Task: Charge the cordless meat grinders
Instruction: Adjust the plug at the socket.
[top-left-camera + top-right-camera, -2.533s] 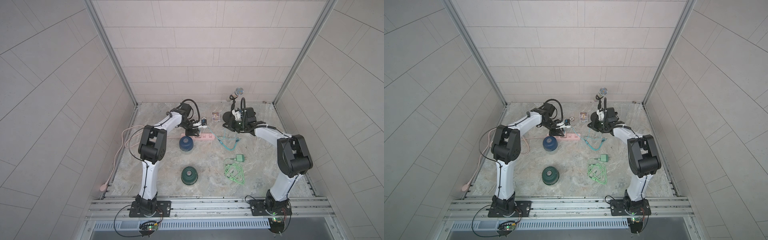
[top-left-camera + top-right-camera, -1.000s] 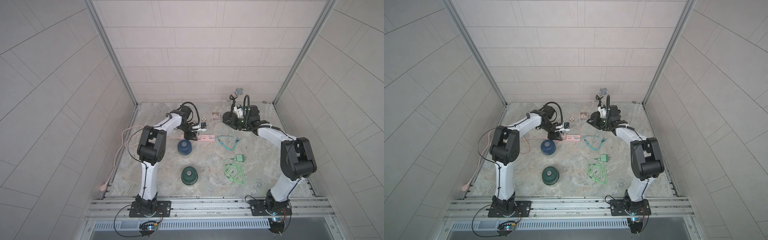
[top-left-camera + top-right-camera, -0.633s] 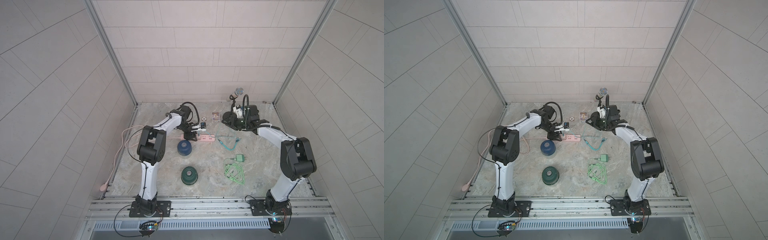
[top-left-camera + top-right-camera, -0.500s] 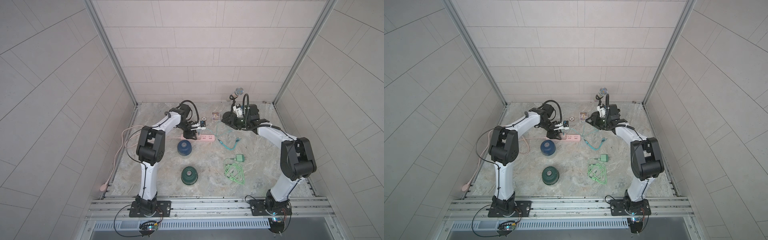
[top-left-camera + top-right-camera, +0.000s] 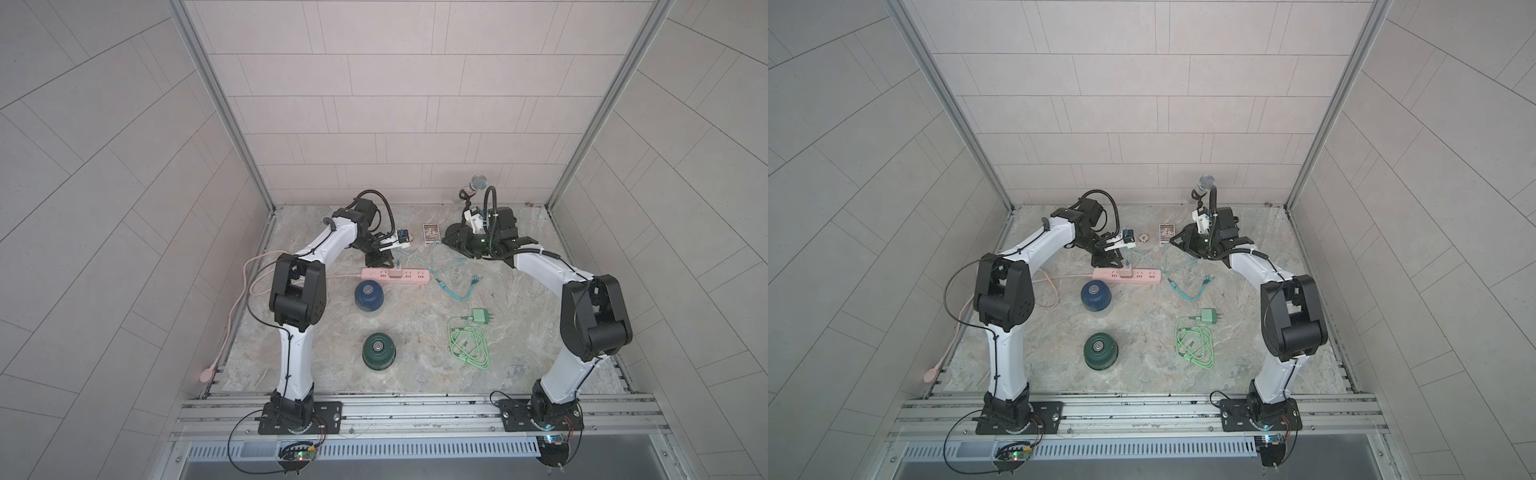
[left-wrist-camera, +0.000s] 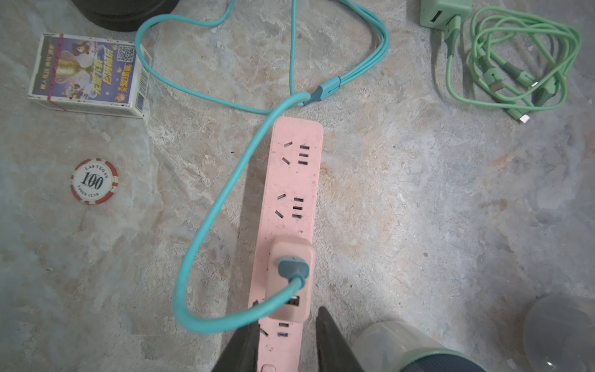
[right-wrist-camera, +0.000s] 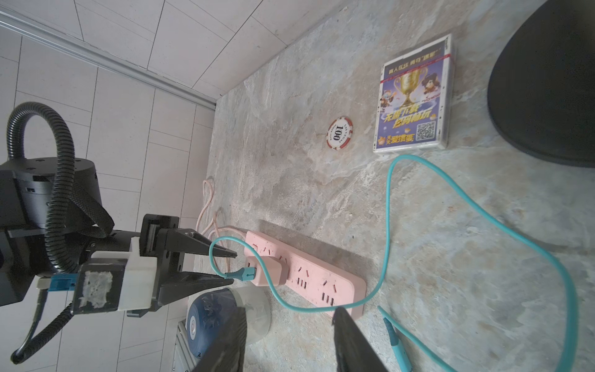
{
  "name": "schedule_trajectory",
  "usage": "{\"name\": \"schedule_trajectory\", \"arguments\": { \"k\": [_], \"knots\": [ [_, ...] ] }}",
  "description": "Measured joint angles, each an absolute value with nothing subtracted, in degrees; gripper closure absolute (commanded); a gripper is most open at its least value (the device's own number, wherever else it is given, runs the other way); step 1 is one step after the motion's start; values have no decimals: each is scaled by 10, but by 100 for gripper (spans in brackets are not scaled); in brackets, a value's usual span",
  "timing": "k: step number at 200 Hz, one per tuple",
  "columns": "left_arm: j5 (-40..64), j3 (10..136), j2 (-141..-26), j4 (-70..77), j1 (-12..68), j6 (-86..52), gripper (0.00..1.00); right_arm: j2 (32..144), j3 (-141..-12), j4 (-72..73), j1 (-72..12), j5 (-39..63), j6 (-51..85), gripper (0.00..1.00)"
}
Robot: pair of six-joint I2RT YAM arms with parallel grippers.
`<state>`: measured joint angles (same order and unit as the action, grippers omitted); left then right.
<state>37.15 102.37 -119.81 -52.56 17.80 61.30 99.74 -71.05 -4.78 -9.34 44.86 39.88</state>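
table (image 5: 519,365): marble-look top; everything below sits on it.
power strip (image 5: 411,275): pink, flat, long axis running left to right between the two arms.
blue grinder (image 5: 368,294): upright, just beside the strip's left half, on the side toward the robot bases. It lies just base-ward of the left gripper, so the left arm is clearly nearer.
green grinder (image 5: 378,351): upright, further toward the bases, well apart from the strip and both grippers.
left gripper (image 6: 288,319): jaws apart, tips straddling the strip just short of the adapter, clamped on nothing. The teal loop runs close by one finger; cannot tell if it touches.
right gripper (image 7: 288,310): jaws apart, empty, low, aimed at the strip's right end.
teal cable (image 6: 222,199): plugged into the adapter, loops out toward the card box (image 6: 87,74).
adapter (image 6: 304,283): pink, seated in the strip.
cable ends (image 5: 473,280): loose on the table just off the strip's right end, nearer the right gripper. My guess is the right arm grabs one and feeds it toward the blue grinder.
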Motion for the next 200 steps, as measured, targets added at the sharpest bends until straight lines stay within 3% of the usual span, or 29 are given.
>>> {"name": "schedule_trajectory", "arguments": {
  "k": [200],
  "knots": [
    [353,945,-1172,-473,197,638,79,1006,-710,-43,-94,451,399,63]
  ]
}}
